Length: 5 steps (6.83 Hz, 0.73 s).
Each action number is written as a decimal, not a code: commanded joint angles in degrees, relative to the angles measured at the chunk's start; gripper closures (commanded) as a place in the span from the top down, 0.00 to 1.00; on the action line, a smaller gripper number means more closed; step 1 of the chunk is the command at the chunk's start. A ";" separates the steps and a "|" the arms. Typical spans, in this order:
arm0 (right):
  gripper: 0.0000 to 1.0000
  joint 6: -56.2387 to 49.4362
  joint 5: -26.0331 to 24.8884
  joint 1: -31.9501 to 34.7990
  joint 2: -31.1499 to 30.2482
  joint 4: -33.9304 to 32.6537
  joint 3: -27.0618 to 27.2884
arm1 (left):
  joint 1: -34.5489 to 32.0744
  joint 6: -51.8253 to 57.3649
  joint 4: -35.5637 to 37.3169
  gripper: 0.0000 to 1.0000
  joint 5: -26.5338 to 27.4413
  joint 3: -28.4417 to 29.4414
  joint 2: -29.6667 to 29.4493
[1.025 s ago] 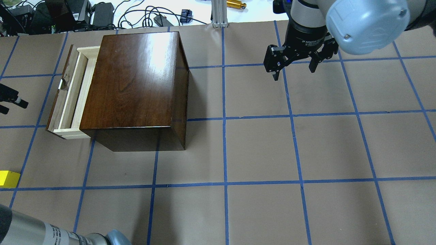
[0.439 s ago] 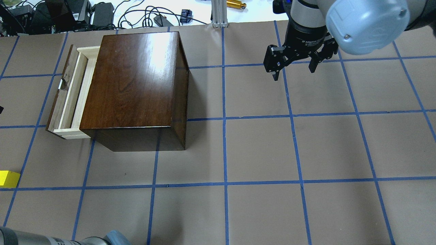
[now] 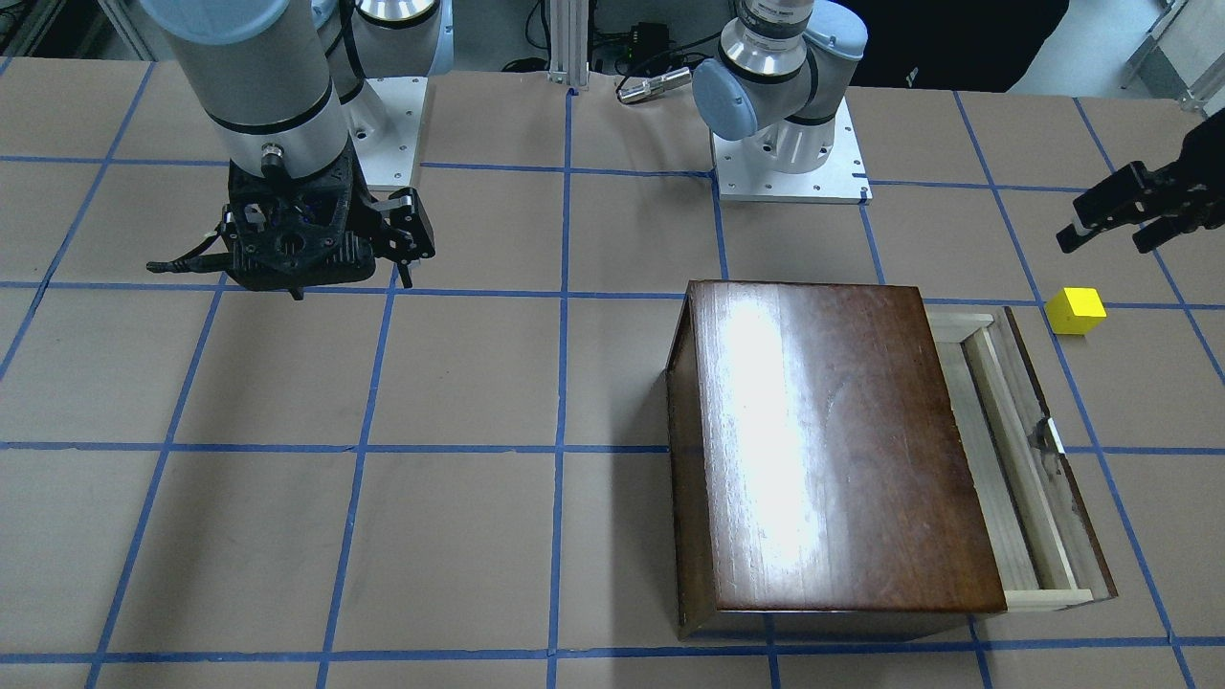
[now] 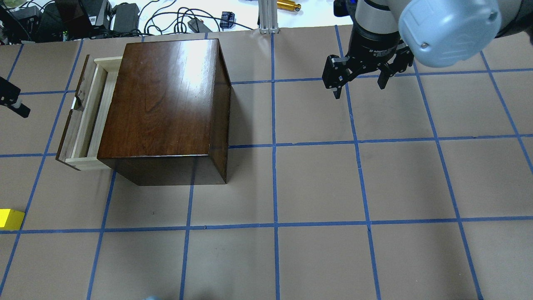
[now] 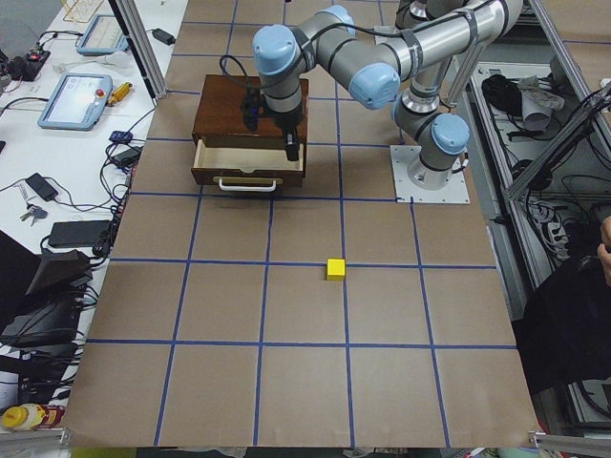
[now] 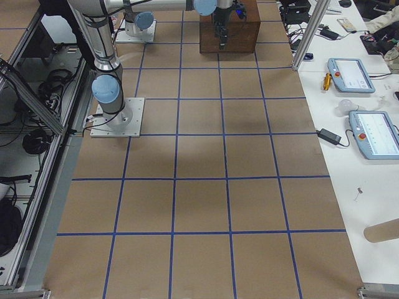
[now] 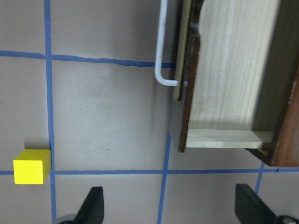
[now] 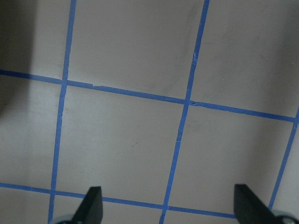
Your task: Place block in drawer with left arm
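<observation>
The yellow block sits on the brown table paper, apart from the drawer's front; it also shows at the overhead view's left edge and in the left wrist view. The drawer stands pulled out of the dark wooden box, its pale inside bare where visible. My left gripper is open and empty, raised above the table near the block, which lies outside its fingers in the wrist view. My right gripper is open and empty, far from the box.
The drawer's metal handle faces the block's side. Cables and power bricks lie beyond the table's far edge. Both arm bases stand on the robot's side. Pendants lie on a side bench.
My left gripper has shifted along the overhead view's left edge toward the table's far side, and the left forearm has left the bottom corner. The block, drawer and right arm have not moved.
</observation>
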 commanded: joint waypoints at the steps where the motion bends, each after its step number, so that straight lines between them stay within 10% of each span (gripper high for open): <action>1: 1.00 0.00 0.08 0.00 0.01 0.00 0.00 | -11.78 -13.48 0.16 1.00 -0.05 -0.19 2.54; 5: 1.00 0.09 0.08 0.00 0.01 0.00 0.00 | -27.54 -29.86 8.57 1.00 0.38 -1.59 0.97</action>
